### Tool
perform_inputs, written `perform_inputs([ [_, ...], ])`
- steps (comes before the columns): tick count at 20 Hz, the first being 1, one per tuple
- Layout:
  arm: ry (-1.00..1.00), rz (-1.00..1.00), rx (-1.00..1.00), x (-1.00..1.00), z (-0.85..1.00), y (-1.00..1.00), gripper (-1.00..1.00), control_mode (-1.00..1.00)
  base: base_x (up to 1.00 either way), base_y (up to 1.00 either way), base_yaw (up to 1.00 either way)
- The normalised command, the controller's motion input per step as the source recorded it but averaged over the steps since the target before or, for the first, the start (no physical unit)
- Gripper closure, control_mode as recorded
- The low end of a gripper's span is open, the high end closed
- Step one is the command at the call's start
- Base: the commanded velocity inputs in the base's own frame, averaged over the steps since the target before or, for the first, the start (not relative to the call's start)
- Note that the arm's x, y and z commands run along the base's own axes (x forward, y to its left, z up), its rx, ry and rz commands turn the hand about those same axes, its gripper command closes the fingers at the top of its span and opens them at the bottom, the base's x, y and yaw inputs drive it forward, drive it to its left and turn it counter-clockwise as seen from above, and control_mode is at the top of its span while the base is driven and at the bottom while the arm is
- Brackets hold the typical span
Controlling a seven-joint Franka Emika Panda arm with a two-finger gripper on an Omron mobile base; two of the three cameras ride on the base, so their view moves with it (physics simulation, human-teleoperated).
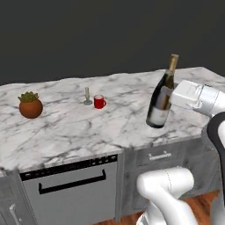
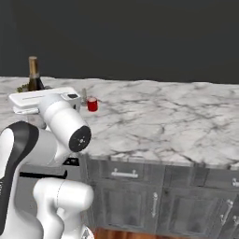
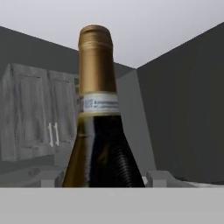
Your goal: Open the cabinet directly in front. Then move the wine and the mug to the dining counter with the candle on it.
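Observation:
My gripper [image 1: 170, 99] is shut on the wine [image 1: 160, 102], a dark bottle with a gold foil top and pale label. The bottle leans slightly, and its base is at or just above the dining counter [image 1: 70, 127], near the front right. Up close in the hand view, the wine [image 3: 98, 131] rises between my fingers [image 3: 162, 178]. The red mug [image 1: 99, 102] stands on the marble beside the thin candle [image 1: 87, 97], well left of the bottle. From the right side I see the wine [image 2: 33, 77] top behind my hand, with the mug [image 2: 92, 104] and candle [image 2: 84, 96] beyond. A grey cabinet [image 3: 35, 113] shows far off.
A potted plant [image 1: 30, 105] in a brown pot sits at the counter's left. Under the slab are a dishwasher front [image 1: 70, 189] and grey drawer cabinets [image 2: 154, 200]. Bare marble [image 2: 177, 121] stretches to the right of the mug.

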Motion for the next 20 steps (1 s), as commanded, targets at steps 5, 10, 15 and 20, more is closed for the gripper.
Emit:
perform_inputs([
  [5,0.0,0.0,0.0,0.0,0.0,0.0,1.0,1.0,0.96,0.05,0.0],
  [10,0.08,0.01,-0.01,0.03,-0.28,-0.09,1.0,-1.0,0.09,0.0,0.0],
  [15,0.09,0.09,-0.06,0.0,-0.35,-0.02,1.0,-1.0,0.0,0.0,0.0],
  [20,0.14,0.18,-0.08,0.01,-0.34,0.0,1.0,-1.0,0.0,0.0,0.0],
])
